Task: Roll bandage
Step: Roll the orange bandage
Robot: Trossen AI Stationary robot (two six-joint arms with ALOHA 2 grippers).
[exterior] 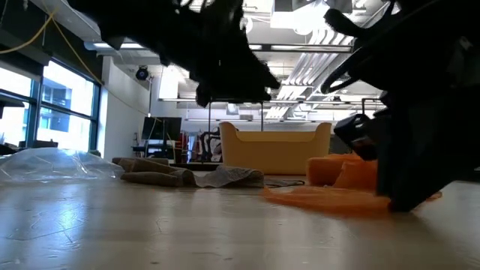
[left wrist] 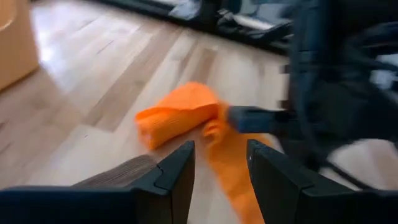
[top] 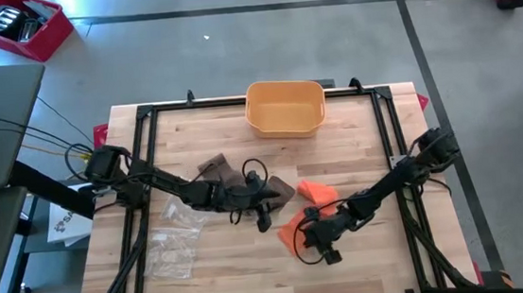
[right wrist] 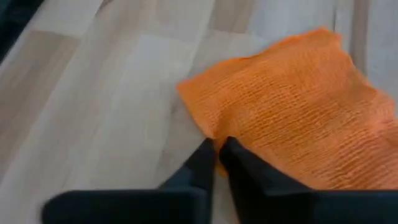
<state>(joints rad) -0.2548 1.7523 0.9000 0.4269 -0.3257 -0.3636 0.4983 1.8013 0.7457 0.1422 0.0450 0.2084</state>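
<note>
Now right pincer (right wrist: 217, 146) pinching orange bandage (right wrist: 292, 106) edge

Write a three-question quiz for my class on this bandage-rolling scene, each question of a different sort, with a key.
1. True or false: the yellow bin holds the orange bandage.
2. Which tool is at the flat end of the orange bandage? A. left tool B. right tool C. neither
3. Fill in: the clear plastic bag lies on the table's ___ side, as seen from above.

Key:
1. False; the bandage lies on the wooden table, partly rolled.
2. B; its fingers are closed at the bandage's edge, while the left tool stands open near the rolled end.
3. Left.
</note>
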